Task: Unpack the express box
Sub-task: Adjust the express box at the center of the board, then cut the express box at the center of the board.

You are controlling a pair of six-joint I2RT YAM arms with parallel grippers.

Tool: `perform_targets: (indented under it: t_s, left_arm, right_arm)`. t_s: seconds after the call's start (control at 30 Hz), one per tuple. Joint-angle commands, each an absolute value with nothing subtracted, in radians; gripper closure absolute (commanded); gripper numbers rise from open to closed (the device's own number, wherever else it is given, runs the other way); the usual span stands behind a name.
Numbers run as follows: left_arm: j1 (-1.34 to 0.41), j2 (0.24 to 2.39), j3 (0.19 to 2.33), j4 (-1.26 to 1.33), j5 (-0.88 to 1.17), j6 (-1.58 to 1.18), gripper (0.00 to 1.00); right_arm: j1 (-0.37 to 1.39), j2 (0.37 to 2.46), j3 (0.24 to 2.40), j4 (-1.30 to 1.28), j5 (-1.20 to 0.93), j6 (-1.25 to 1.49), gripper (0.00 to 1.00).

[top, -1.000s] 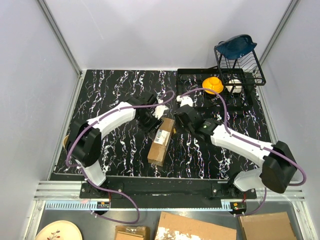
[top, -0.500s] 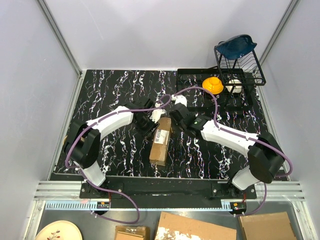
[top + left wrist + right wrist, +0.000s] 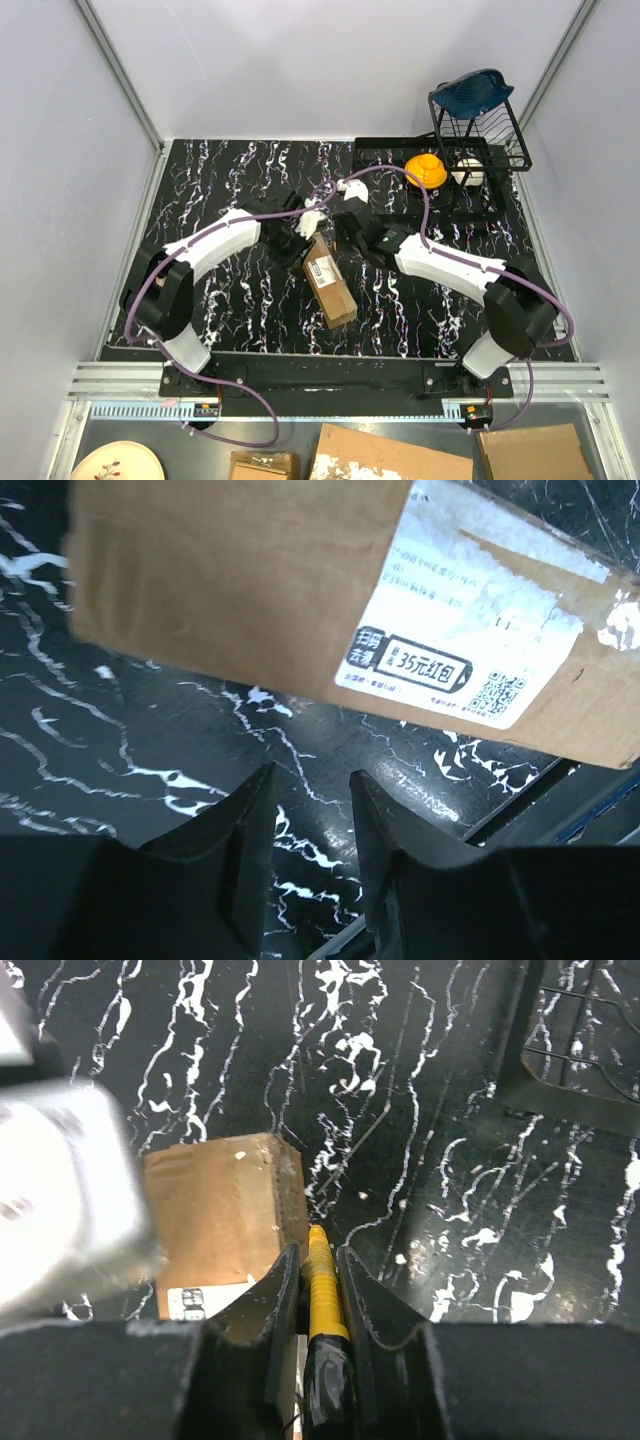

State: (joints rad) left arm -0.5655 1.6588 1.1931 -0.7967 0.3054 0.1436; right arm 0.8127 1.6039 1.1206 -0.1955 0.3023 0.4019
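Observation:
The express box (image 3: 330, 279), a small brown carton with a white label (image 3: 455, 630), lies slantwise on the black marbled mat, its far end between the two grippers. My left gripper (image 3: 303, 240) sits at the box's far-left end. In the left wrist view its fingers (image 3: 250, 825) stand a little apart over bare mat, and the box (image 3: 240, 580) lies just beyond the tips. My right gripper (image 3: 318, 1250) is shut on the yellow-and-black utility knife (image 3: 322, 1290). The knife's tip is just off the right side of the box (image 3: 215, 1210).
A black wire rack (image 3: 480, 130) with a blue item (image 3: 472, 90) on top stands at the back right over a black tray (image 3: 395, 195), with an orange object (image 3: 426, 168) beside it. Torn cardboard pieces (image 3: 390, 460) and a plate (image 3: 115, 462) lie below the table's near edge.
The box has swung round, its near end moving from lower left to lower right. Both grippers have shifted toward its far end, and the left jaws have narrowed.

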Motion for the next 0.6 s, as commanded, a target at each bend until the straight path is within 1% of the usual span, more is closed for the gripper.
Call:
perform_targets:
  t_s: [0.0,0.07,0.13,0.23,0.33,0.4,0.57]
  left_arm:
    - [-0.515,1.614,1.334,-0.867,0.284,0.187,0.62]
    - [-0.511,1.632,1.409,-0.867,0.261,0.181,0.6]
    - [-0.511,1.66,1.468,-0.853,0.255,0.154,0.57]
    - [-0.511,1.771,1.529,-0.824,0.239,0.086,0.57]
    - [-0.512,1.827,1.534,-0.79,0.251,0.041,0.53]
    - [-0.514,1.844,1.526,-0.778,0.264,0.028,0.49]
    - [-0.517,1.842,1.47,-0.755,0.25,0.048,0.48]
  right_arm:
    - [0.798,1.49,1.083,-0.172,0.371,0.344,1.0]
    - [0.798,1.444,1.043,-0.149,0.364,0.319,1.0]
    - [0.799,1.404,1.005,-0.057,0.319,0.279,1.0]
    - [0.798,1.379,0.957,0.046,0.305,0.232,1.0]
    - [0.799,1.341,0.873,0.17,0.288,0.198,1.0]
    - [0.799,1.33,0.855,0.236,0.293,0.195,1.0]
    - [0.799,1.354,0.838,0.3,0.281,0.187,1.0]
